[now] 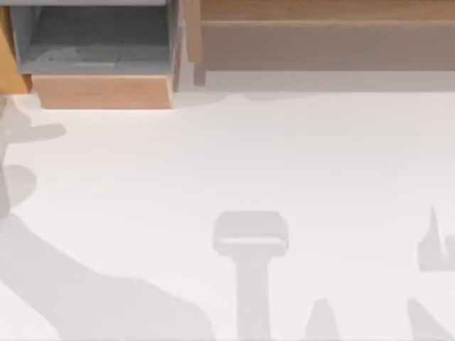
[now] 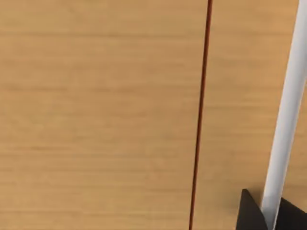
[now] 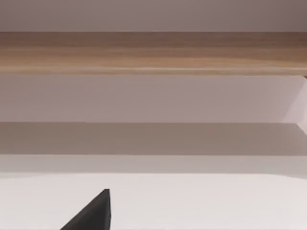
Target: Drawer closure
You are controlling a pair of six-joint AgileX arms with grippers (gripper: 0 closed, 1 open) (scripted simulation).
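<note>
White table (image 1: 234, 163) holds the drawer (image 1: 103, 91) pulled out at the far left; I cannot tell either claw's state, so push its front squarely.

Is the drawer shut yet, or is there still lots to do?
Not shut yet. The box-shaped drawer with the light-brown wooden front panel sticks out from the wide wooden cabinet body, its grey inside open to see. The left wrist view looks closely at light wood, so that arm may be nearby. Nothing looks done; the whole push remains.
</note>
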